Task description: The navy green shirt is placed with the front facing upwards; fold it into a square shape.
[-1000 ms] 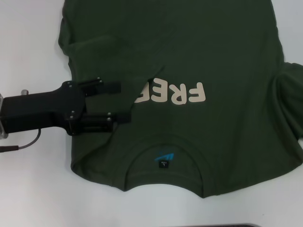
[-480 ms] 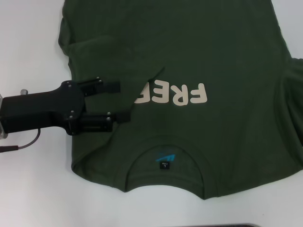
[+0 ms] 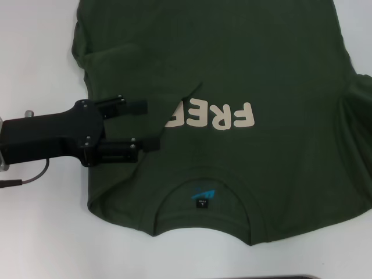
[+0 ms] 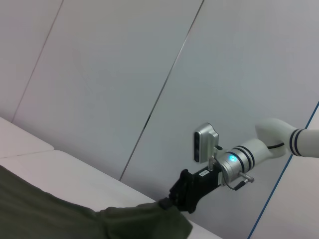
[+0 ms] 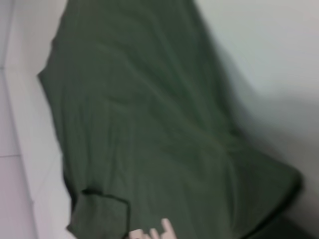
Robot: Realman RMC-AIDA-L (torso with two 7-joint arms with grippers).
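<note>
The navy green shirt (image 3: 261, 58) lies front up on the white table (image 3: 35, 58), its collar and blue neck label (image 3: 201, 197) toward me. Its left sleeve is folded inward and covers part of the cream lettering (image 3: 212, 115). My left gripper (image 3: 150, 125) hovers open over the shirt's left side beside that folded sleeve, with nothing between its fingers. My right gripper is outside the head view. In the left wrist view the right gripper (image 4: 167, 203) sits at the shirt's (image 4: 50, 214) far edge, shut on raised fabric. The right wrist view shows the shirt and the white table.
Bare white table (image 3: 40, 244) surrounds the shirt on the left and front. A dark strip (image 3: 279, 277) runs along the near edge. Pale wall panels (image 4: 124, 74) stand behind the table on the right arm's side.
The fabric at the shirt's right edge has shifted slightly, the sleeve there changing shape. My left gripper has stayed where it was, still open.
</note>
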